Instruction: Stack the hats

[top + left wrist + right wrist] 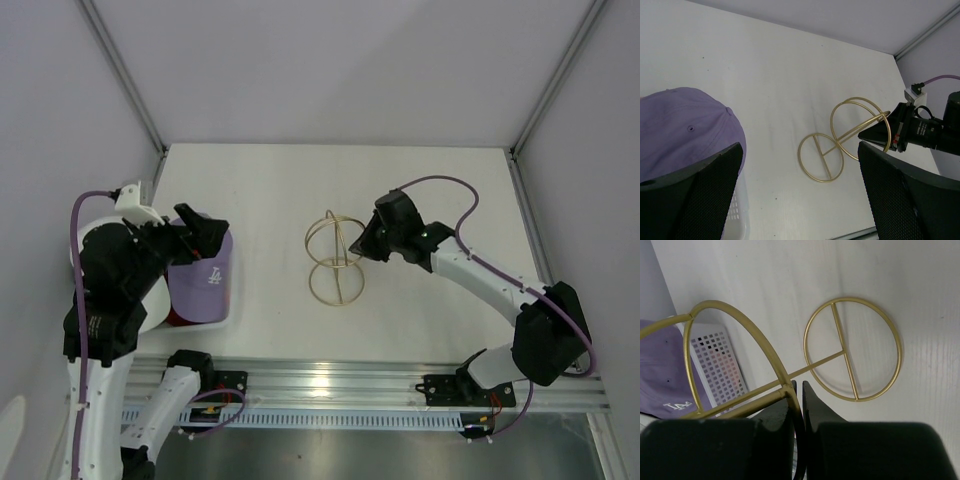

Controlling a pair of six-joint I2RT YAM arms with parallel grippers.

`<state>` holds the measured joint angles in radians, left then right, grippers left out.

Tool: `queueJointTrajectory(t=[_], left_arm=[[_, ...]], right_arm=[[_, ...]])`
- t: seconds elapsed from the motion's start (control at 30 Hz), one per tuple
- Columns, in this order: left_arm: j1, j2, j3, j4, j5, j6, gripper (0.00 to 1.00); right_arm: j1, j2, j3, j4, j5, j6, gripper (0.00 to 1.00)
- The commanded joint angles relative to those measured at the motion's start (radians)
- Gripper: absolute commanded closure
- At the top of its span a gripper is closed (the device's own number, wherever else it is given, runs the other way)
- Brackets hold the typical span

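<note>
Sitting domed, lavender cap (685, 125) under released left pincer (200, 232); right pincer (797, 390) grasping stand (844, 351).

- My left arm (100, 300), lower left of the top view: black joint housings, white links, small white lettering on one black segment.
- My right arm (480, 277), right side there: same black joints, one long white link.
- Lavender cable (76, 215) runs along the left arm; a second lavender cable (455, 185) arcs over the right.
- Bases (205, 378): black blocks, bottom of frame.
- My left gripper (799, 160): fingers (700, 195) broad, black, fine mesh texture, bottom corners of the left wrist view.
- My right gripper (798, 390): fingers (772, 415) smooth matte black, tapering to narrow tips.
</note>
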<state>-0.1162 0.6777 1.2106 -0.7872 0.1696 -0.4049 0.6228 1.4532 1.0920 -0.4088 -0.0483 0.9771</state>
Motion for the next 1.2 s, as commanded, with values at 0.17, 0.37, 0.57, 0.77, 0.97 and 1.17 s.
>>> queueJointTrajectory(t=[0.17,0.37,0.57,0.77,0.97,1.17], left_arm=[[-0.01,-0.026,0.006,-0.03,0.001,-0.012,0.0],[-0.01,-0.012,0.003,-0.043,-0.01,-0.011,0.01],[-0.01,0.054,0.061,-0.17,-0.153,-0.011,0.01],[-0.01,0.138,0.128,-0.256,-0.258,0.018,0.01],[-0.01,0.171,0.219,-0.303,-0.343,0.031,0.01],[-0.01,0.189,0.297,-0.429,-0.58,-0.098,0.04]], right_arm=[[0.018,-0.063,-0.072,-0.008,0.013,-0.003,0.69],[0.018,-0.128,0.001,-0.112,0.036,-0.066,0.29],[0.018,-0.197,0.104,-0.217,0.01,-0.107,0.01],[0.015,-0.318,0.085,-0.321,0.095,-0.19,0.0],[-0.032,-0.451,0.089,-0.424,0.096,-0.277,0.0],[-0.09,-0.534,0.137,-0.337,-0.014,-0.403,0.0]])
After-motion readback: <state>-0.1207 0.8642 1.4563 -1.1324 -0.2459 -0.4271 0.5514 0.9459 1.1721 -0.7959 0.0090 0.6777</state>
